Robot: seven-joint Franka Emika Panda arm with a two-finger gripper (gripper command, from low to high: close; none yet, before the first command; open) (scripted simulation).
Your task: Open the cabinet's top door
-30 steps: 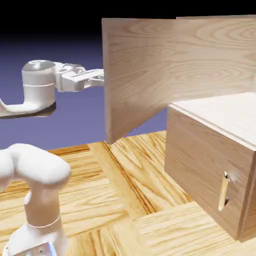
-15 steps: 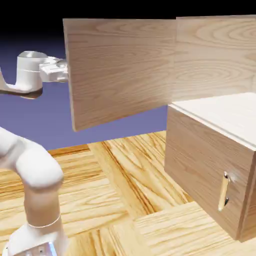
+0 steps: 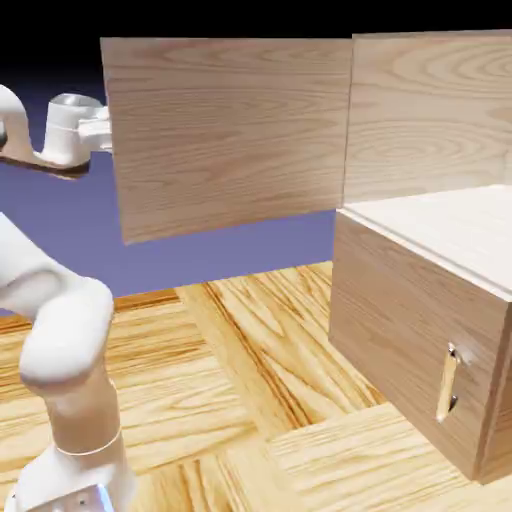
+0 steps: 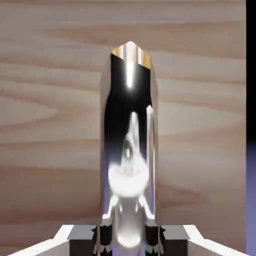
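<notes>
Cabinet [image 3: 420,300]: we record a large light-brown wood-grain box at the exterior view's right, standing on the worktop [image 3: 230,360], which is itself of striped wood.

Top door [image 3: 225,135]: we find the larger upper panel swung far out from the cabinet; its hinged edge sits at the cabinet's upper front and its free edge reaches to the exterior view's left. We see only its plain wooden face in that view; its lower edge slopes down toward the left.

Top door handle [image 4: 130,150]: in the hand view we see a shiny silver bar running up the middle of the picture, against wood grain that fills nearly all the rest. We note a thin strip of blue-violet backdrop at that view's right edge.

Lower door handle [image 3: 447,383]: a short slim metal bar, upright on the shorter lower panel, which lies flush with the cabinet front.

Hand [image 4: 129,239]: pressed together on the top door handle, which rises large between the fingertips. In the exterior view we see only the white wrist, just beside the door's free edge; the fingers themselves are hidden behind the panel.

Arm [image 3: 65,330]: white, rising from the exterior view's lower left.
</notes>
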